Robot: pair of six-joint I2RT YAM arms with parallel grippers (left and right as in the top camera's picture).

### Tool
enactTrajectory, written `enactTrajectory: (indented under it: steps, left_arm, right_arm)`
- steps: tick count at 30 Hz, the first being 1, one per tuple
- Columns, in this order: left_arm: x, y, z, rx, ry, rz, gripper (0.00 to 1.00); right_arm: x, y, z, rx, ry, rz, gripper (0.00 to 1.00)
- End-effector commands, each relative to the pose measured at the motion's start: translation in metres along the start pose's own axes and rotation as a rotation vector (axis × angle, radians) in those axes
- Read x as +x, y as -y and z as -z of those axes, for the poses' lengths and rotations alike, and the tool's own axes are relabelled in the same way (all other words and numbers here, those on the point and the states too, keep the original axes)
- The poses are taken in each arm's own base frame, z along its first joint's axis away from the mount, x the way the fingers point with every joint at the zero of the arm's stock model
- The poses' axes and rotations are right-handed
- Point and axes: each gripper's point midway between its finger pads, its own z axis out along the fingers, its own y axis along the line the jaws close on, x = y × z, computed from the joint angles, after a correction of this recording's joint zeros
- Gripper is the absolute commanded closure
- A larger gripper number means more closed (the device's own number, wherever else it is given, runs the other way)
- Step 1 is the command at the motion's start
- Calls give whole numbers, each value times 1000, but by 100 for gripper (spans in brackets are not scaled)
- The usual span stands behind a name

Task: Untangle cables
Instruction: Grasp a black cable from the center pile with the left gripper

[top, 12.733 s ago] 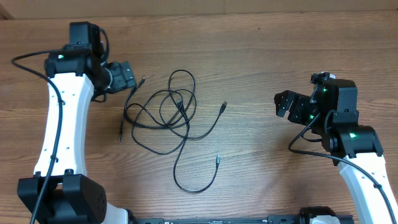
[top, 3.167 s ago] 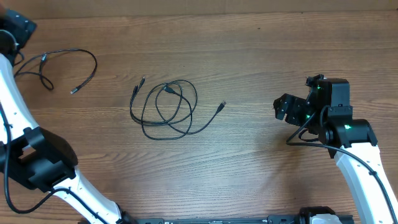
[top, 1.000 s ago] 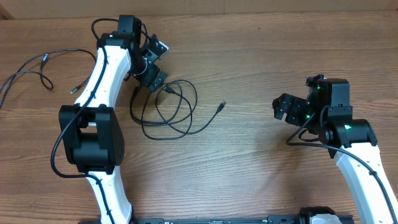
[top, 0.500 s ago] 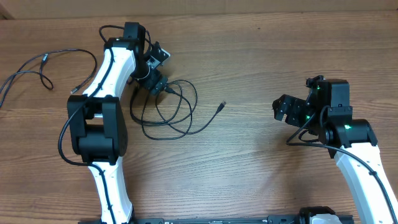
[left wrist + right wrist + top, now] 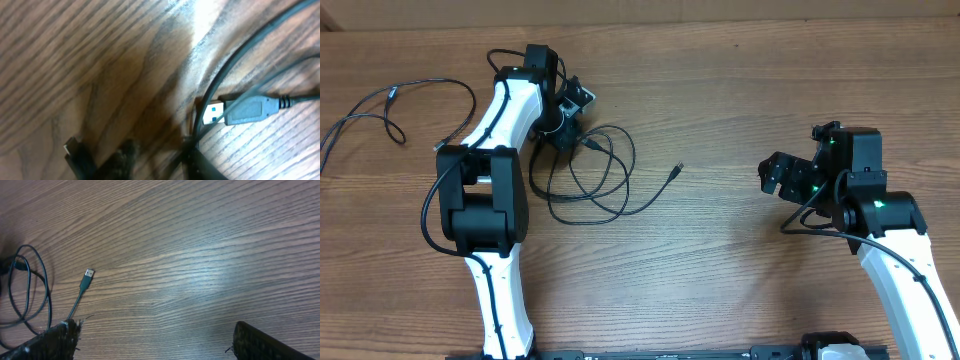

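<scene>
1. My left gripper [image 5: 570, 128] sits low on the tangle's [image 5: 592, 180] top-left edge, I judge to take one strand. Whether it pinches any cord, I cannot tell.
2. My right gripper [image 5: 775, 172] hangs spread and empty, well apart.
3. The tangle is loose black loops left of centre, with a USB plug [image 5: 240, 111] just beside the left gripper. A third cable [image 5: 415, 100] lies alone, far left.

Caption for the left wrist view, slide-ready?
Left wrist close-up: grey USB plug on the wooden table, black cable curving past its tip.

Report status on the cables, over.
Left gripper at the looped cable bundle, beside a USB plug, grip unconfirmed. Right gripper open, off aside. One separate cable lies far left. Nothing in the way.
</scene>
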Motion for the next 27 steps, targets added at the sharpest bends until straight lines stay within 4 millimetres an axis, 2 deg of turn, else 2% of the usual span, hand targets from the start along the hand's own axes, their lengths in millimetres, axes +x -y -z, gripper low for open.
enactTrajectory:
  steps: [1,3,12,16,18,21,25,27]
  left_arm:
    - [3,-1,-5,6,-8,-1,87]
    - [2,2,-5,22,1,1,96]
    - [5,5,-4,35,-11,47,96]
    - [8,9,9,48,-33,48,96]
    - [4,7,23,38,-17,49,96]
    - [-6,1,55,8,28,48,96]
    - [-24,-3,117,-55,129,32,96]
    - [-34,-1,162,-102,204,18,96]
  right_arm:
    - [1,0,-1,-2,-5,-2,4]
    - [1,0,-1,-2,-5,-2,4]
    - [1,0,-1,-2,-5,-2,4]
    - [2,0,-1,-2,-6,-2,4]
    - [2,0,-1,-2,-5,-2,4]
    - [2,0,-1,-2,-6,-2,4]
    - [2,0,-1,-2,-5,-2,4]
    - [2,0,-1,-2,-5,-2,4]
